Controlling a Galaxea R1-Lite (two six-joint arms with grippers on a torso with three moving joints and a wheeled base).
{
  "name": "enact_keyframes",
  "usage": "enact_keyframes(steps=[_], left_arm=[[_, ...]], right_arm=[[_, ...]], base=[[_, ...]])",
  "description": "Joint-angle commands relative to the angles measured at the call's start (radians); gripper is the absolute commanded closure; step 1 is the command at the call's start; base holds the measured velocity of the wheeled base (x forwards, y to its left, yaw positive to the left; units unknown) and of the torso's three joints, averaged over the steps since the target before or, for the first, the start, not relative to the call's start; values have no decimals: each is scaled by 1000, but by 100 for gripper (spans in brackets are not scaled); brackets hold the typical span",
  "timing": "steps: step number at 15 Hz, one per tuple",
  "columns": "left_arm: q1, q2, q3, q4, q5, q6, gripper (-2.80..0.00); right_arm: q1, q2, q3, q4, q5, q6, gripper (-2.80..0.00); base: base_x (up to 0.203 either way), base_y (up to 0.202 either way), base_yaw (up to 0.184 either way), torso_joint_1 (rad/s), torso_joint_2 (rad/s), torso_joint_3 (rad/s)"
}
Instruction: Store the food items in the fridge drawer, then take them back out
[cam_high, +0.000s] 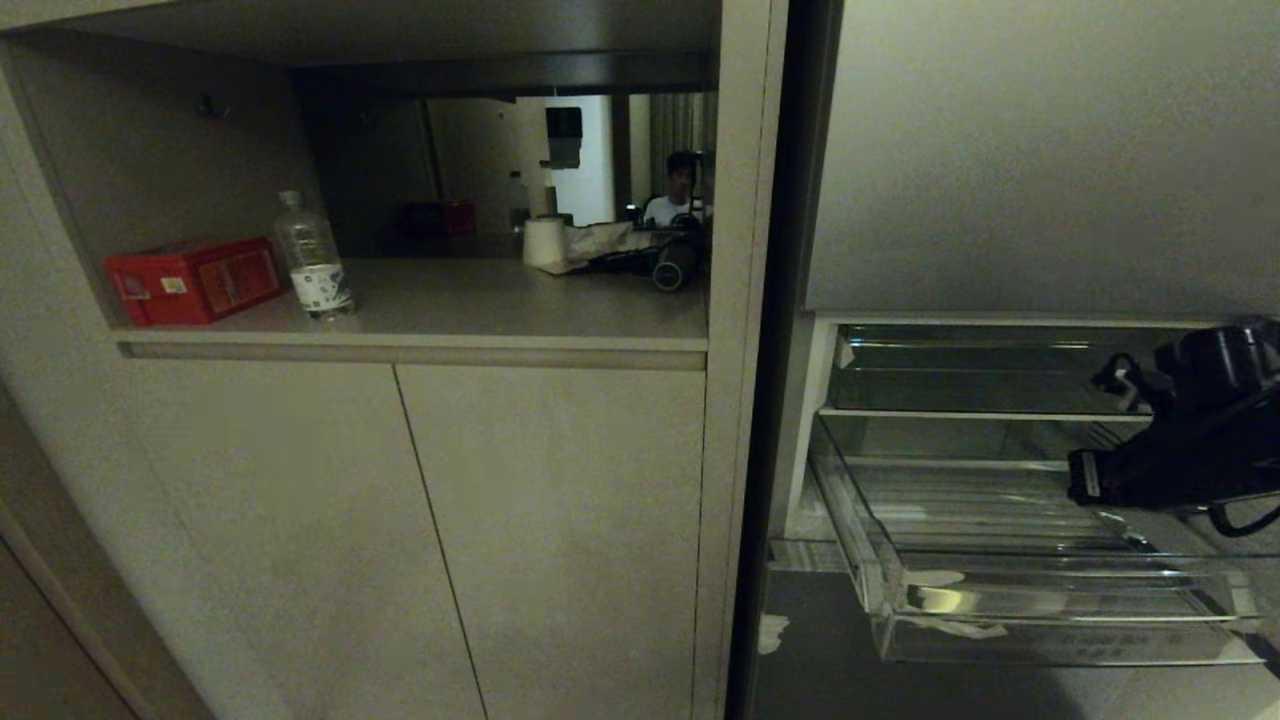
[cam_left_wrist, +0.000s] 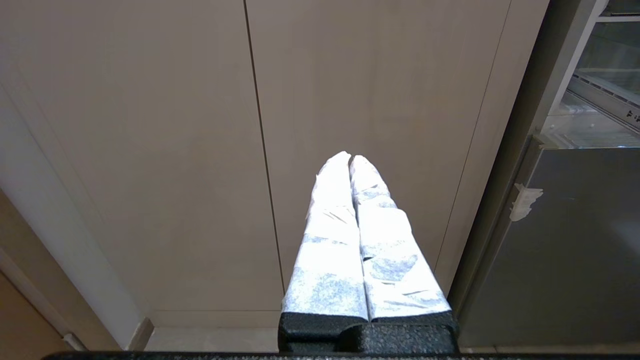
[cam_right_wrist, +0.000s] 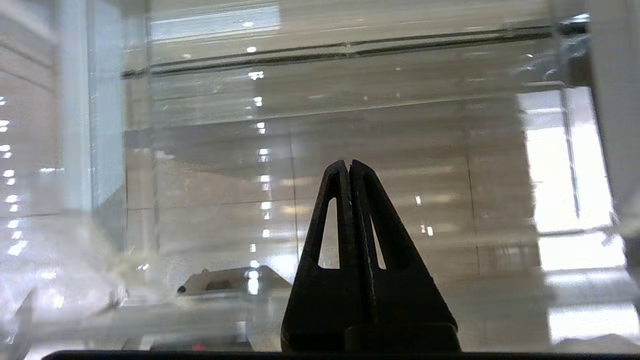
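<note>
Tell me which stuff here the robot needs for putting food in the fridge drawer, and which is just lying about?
For the job:
- wide clear plastic fridge drawer, pulled out, no food visible in it
- right claw, shut, empty, at the drawer
- left claw, shut, by the cupboard doors

Just lying about:
- red rectangular box
- clear plastic water bottle
- white paper roll

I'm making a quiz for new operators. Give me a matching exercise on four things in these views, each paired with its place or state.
Things:
1. red box
2. water bottle
3. fridge drawer
4. right gripper

Places or states:
A. pulled open, nothing visible inside
B. fingers shut, holding nothing
C. at the shelf's left end
D. standing upright just right of the box

Pairs: 1-C, 2-D, 3-A, 4-B
</note>
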Motion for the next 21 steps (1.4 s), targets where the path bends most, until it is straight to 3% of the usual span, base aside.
enact_keyframes(steps=[1,5,11,14,18,21], left_arm=[[0,2,0,0,0,0,0],[0,2,0,0,0,0,0],[0,2,0,0,0,0,0],[0,2,0,0,0,0,0],[0,2,0,0,0,0,0],[0,2,0,0,0,0,0]], right_arm=[[1,-156,76,-1,0,-6,0],[1,-475,264,-2,2,-20,0],[1,-1071,538,-29,117,-33,0],[2,-1319,674,-36,128,-39,0],[163,-1501,864,-48,-19,-51,0],[196,-1685,988,-54,-55,-104,0]], base=[[0,0,0,0,0,0],[0,0,0,0,0,0],[0,0,0,0,0,0],[0,0,0,0,0,0],[0,0,0,0,0,0],[0,0,0,0,0,0]])
